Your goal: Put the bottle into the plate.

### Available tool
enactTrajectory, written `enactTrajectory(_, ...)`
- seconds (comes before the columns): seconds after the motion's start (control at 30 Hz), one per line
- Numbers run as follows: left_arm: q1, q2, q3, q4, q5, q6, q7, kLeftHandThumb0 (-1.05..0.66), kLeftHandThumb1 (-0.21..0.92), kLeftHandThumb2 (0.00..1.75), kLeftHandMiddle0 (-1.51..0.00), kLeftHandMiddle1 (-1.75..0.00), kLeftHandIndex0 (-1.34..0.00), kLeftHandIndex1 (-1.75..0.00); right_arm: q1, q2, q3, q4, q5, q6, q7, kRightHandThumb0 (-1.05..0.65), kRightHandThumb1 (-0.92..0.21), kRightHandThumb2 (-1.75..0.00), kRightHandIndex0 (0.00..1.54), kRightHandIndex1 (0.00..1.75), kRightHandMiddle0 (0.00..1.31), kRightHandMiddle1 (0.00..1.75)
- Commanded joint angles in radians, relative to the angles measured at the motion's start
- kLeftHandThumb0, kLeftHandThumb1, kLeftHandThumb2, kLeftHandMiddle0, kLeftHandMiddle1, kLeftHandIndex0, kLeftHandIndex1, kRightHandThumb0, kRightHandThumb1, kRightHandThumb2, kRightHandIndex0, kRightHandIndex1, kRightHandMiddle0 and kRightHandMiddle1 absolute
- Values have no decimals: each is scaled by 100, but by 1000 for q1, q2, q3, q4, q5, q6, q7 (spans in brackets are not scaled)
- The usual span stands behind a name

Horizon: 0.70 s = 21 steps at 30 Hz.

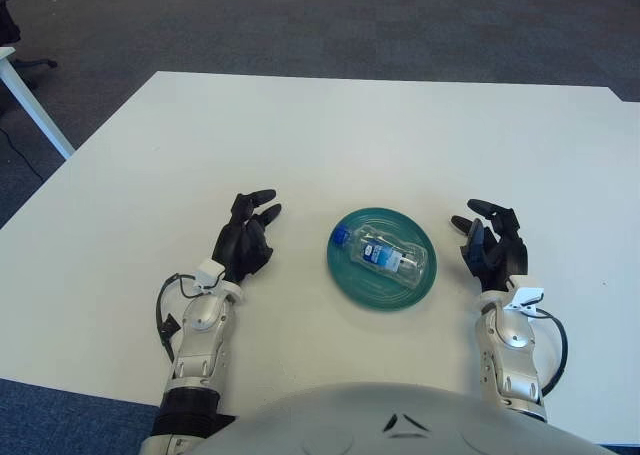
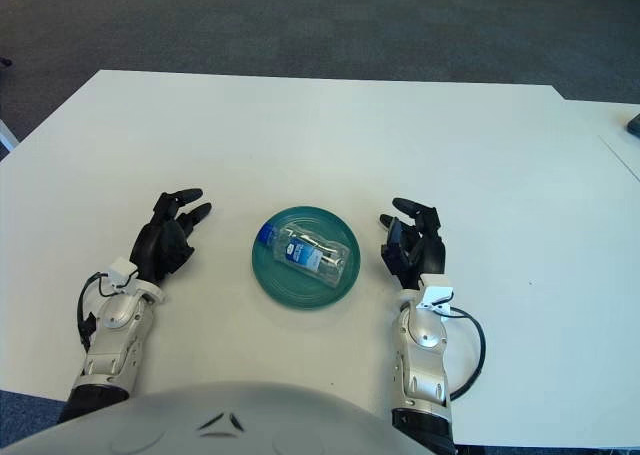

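Note:
A small clear plastic bottle (image 1: 388, 254) with a blue cap lies on its side inside a teal plate (image 1: 352, 279) on the white table. My left hand (image 1: 248, 233) shows to the left of the plate, fingers relaxed and holding nothing. My right hand (image 1: 492, 241) shows to the right of the plate, fingers spread and holding nothing. Neither hand touches the plate or the bottle.
The white table (image 1: 380, 135) stretches far beyond the plate. A second white table's leg (image 1: 35, 110) stands at the far left on the grey carpet. Another table's edge (image 2: 620, 135) shows at the right.

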Motion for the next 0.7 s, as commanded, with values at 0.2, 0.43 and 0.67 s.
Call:
enactTrajectory(0.2, 17, 13, 11, 27, -5, 36, -15, -58, 92, 101, -37, -39, 0, -106, -41, -18, -20, 78, 9, 15, -20, -59, -90, -73, 49, 83, 13, 114)
enactTrajectory(0.43, 17, 13, 13, 27, -4, 37, -16, -58, 92, 101, -37, -39, 0, -106, -56, -26, -29, 104, 14, 26, -25, -57, -90, -72, 50, 85, 11, 113)
enactTrajectory(0.67, 15, 13, 15, 28, -4, 38, -18, -58, 92, 101, -37, -39, 0, -106, -70, -28, -36, 118, 16, 31, -29, -53, -85, -77, 51, 90, 11, 115)
